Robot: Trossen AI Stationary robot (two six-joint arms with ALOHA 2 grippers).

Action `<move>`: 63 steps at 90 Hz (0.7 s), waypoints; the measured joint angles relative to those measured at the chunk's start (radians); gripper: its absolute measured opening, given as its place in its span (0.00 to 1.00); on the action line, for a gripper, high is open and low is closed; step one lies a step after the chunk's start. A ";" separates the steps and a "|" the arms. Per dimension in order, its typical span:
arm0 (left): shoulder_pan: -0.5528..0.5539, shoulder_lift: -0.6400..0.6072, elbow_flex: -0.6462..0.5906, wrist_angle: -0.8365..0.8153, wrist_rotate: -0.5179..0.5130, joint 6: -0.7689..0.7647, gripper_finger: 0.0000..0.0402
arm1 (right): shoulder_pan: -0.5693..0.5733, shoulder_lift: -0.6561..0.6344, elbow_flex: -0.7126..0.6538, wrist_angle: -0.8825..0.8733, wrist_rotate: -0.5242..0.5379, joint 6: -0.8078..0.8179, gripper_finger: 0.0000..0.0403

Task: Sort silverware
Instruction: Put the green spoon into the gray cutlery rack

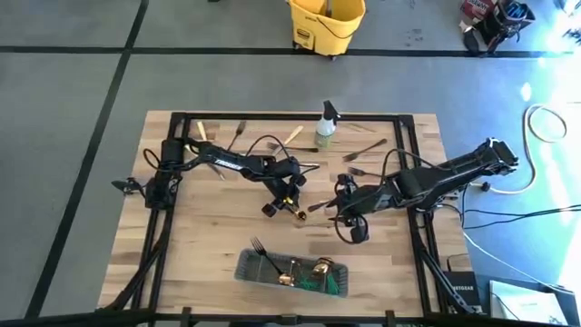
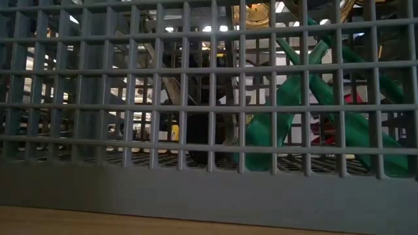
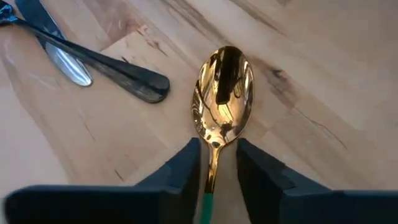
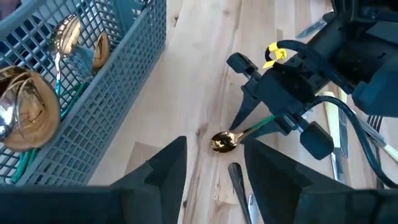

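1. Near the worktop's middle, the left claw stands open around a gold spoon's neck (green handle between the fingers), the bowl resting on the wood.
2. Just beside that bowl lie a dark handle and a silvery blade.
3. Toward the front edge sits the grey mesh caddy, with a dark fork and gold, green-handled spoons inside.
4. Along the back edge, scattered forks flank a spray bottle.
5. Right of centre, the right claw hangs spread and empty, facing the spoon.
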 joint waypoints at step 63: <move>-0.059 -0.261 -0.006 -0.135 -0.088 -0.202 0.00 | -0.002 -0.005 0.078 0.048 0.075 -0.050 0.36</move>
